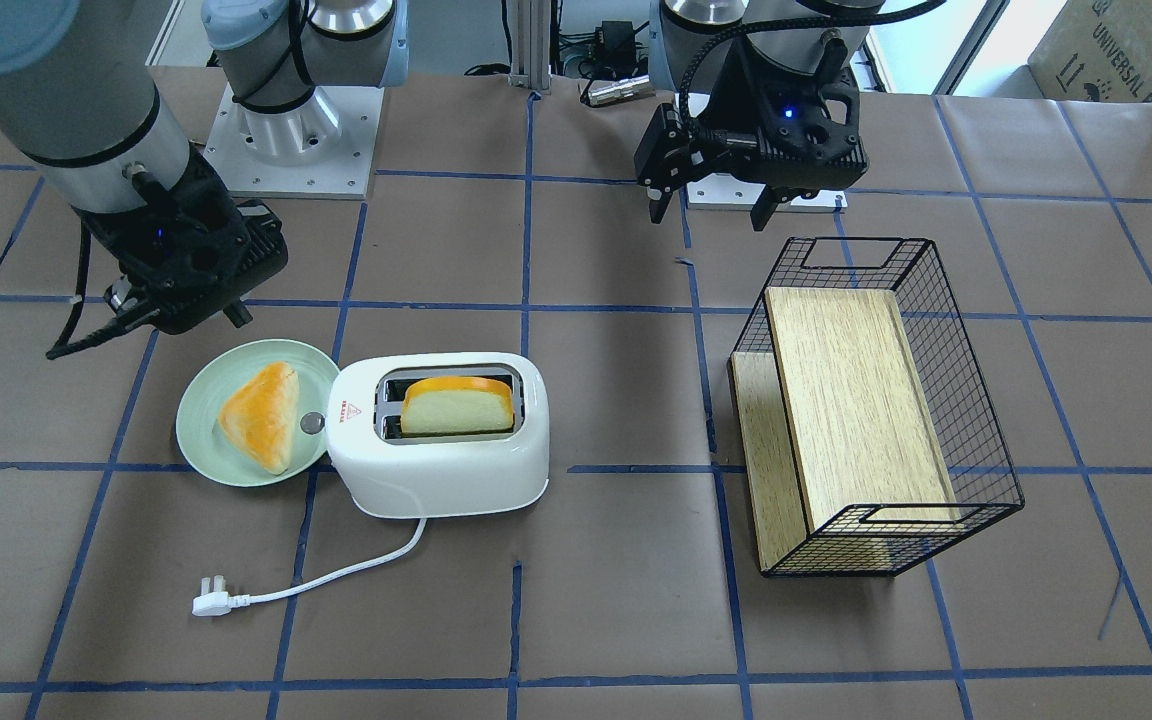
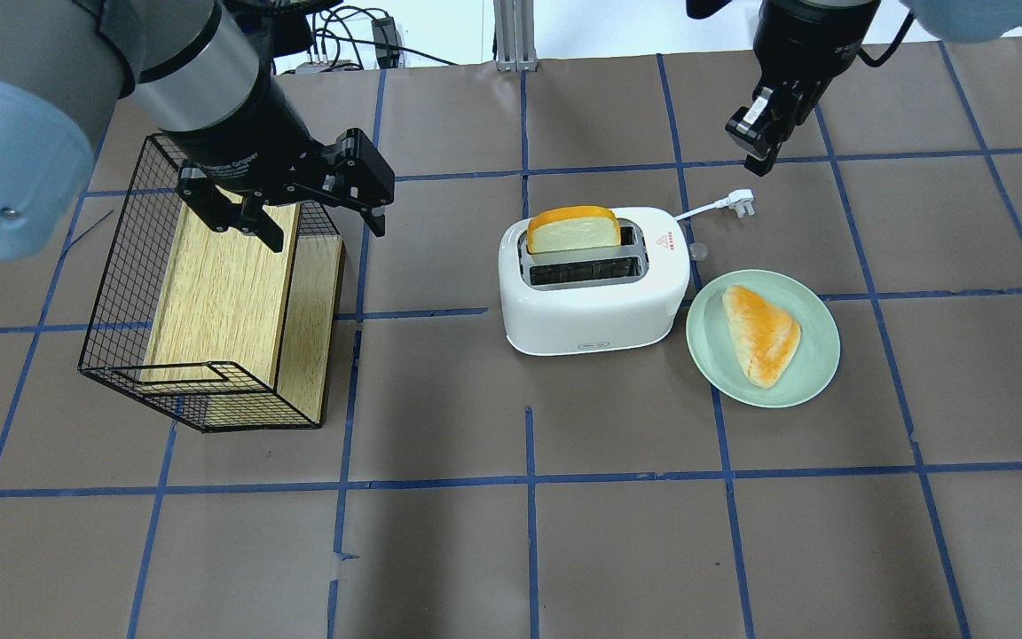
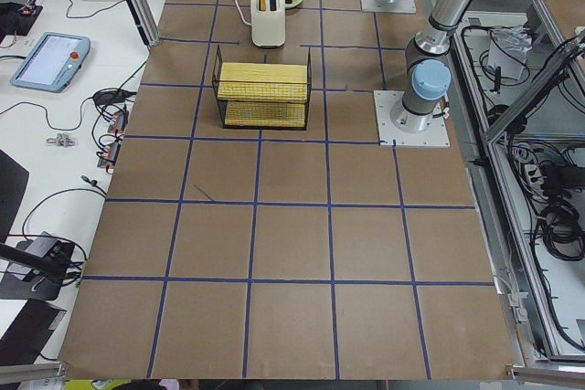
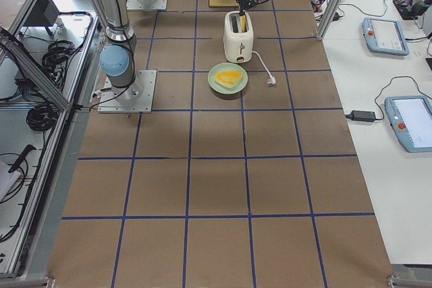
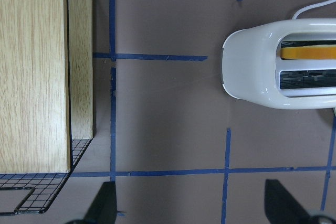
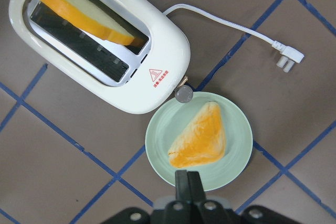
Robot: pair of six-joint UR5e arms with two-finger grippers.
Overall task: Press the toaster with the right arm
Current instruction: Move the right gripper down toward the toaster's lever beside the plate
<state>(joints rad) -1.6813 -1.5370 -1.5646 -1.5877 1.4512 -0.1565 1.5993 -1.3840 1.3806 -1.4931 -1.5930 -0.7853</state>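
The white toaster (image 2: 595, 293) lies mid-table with a bread slice (image 2: 571, 229) standing up out of one slot. Its round silver end knob (image 6: 184, 94) faces the plate, and its cord and plug (image 2: 739, 202) trail away. My right gripper (image 2: 755, 158) is shut and empty. It hangs high above the plate end of the toaster, apart from it. In the right wrist view its fingertips (image 6: 187, 179) sit together over the plate's edge. My left gripper (image 2: 323, 222) is open and empty above the basket's corner; the toaster also shows in the left wrist view (image 5: 252, 72).
A pale green plate (image 2: 821, 355) with a triangular bun (image 2: 764, 333) touches the toaster's knob end. A black wire basket (image 2: 116, 293) holding wooden boards (image 2: 218, 284) stands on the robot's left side.
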